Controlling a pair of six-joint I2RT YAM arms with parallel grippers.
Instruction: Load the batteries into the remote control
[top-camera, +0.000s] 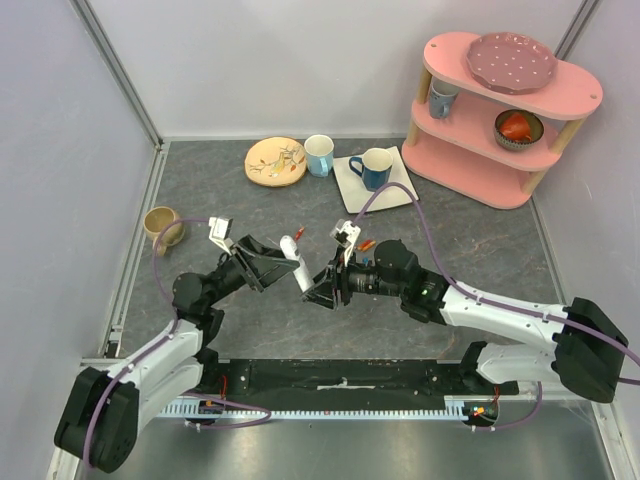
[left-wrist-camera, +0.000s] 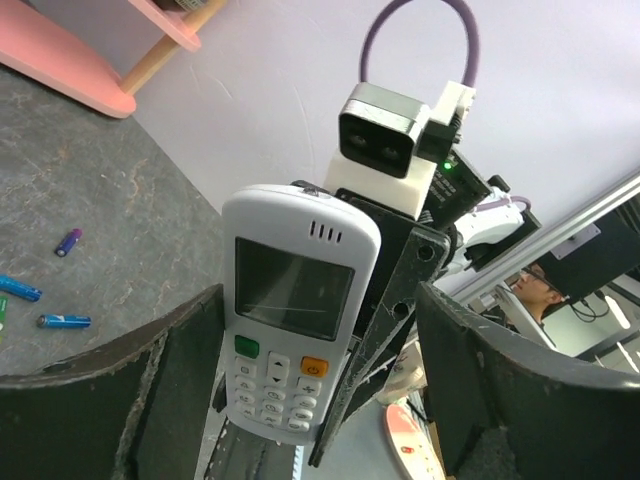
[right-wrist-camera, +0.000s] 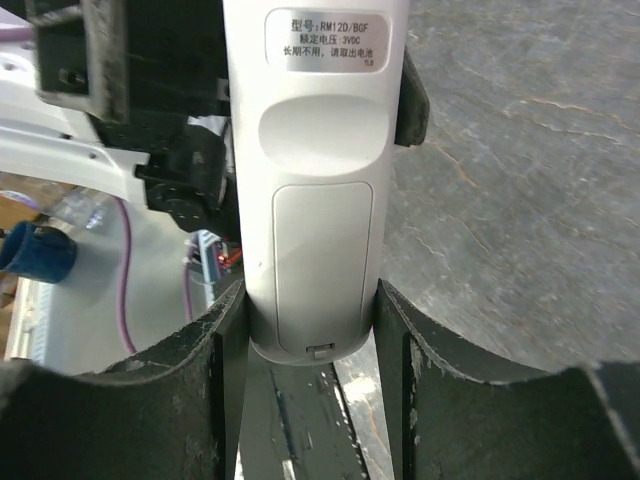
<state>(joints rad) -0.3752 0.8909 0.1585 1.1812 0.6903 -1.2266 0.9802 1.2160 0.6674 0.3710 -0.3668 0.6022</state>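
The white remote control hangs in the air between my two grippers. In the left wrist view its front face shows a grey screen, a green and an orange button. My left gripper is open around it, the right jaw well clear of it. In the right wrist view my right gripper is shut on the lower end of the remote, back face up, with the battery cover in place. Several batteries lie on the table: a purple one and two blue ones.
At the back stand a wooden plate, a light blue mug and a dark blue mug on a white square plate. A pink shelf fills the back right. A beige cup sits by the left wall.
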